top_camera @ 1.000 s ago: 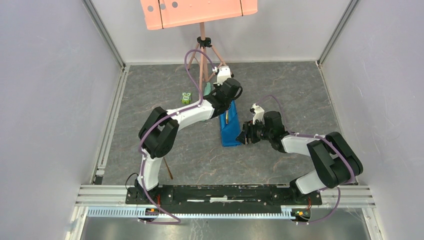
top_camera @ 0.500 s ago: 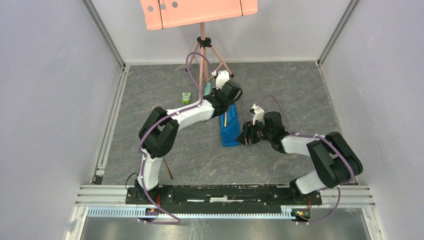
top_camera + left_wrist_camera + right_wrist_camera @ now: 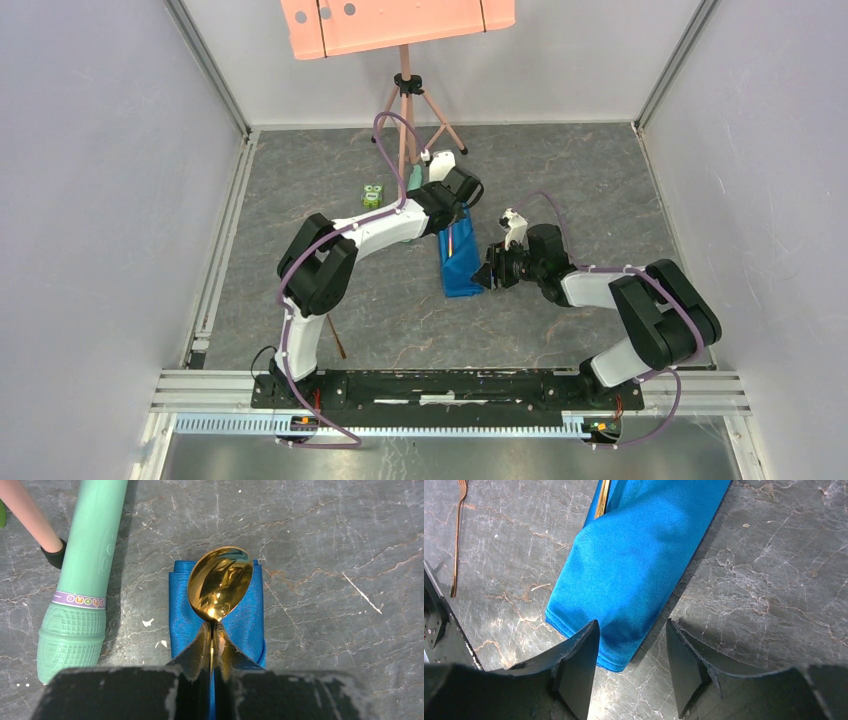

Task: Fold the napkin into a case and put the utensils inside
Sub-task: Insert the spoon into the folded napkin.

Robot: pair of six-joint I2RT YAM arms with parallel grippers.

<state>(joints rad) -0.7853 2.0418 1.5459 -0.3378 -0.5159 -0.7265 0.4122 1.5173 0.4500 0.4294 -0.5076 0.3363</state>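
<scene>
Two utensils to stow, one in hand. Gripping the spoon (image 3: 220,582) with the left gripper (image 3: 212,645), jaws clamped on the handle just behind the bowl. Bowl poised over the far end of the case (image 3: 250,615), handle entering the fold and pointing toward the near edge. Straddling the near end of the case with the right gripper (image 3: 632,630), jaws spread wide, grasping nothing, cloth between the fingers.

From above: case near the desk's middle, long axis running from far edge to near edge, in line with the spoon. Judged next: slide the spoon along that axis, toward the near edge, deeper into the pocket, with the left arm already on it.

Fork (image 3: 457,535) well apart on bare desk toward the near-left corner, closer to the left arm's base. Pale green tube (image 3: 85,570) near the case's far end, best avoided.
</scene>
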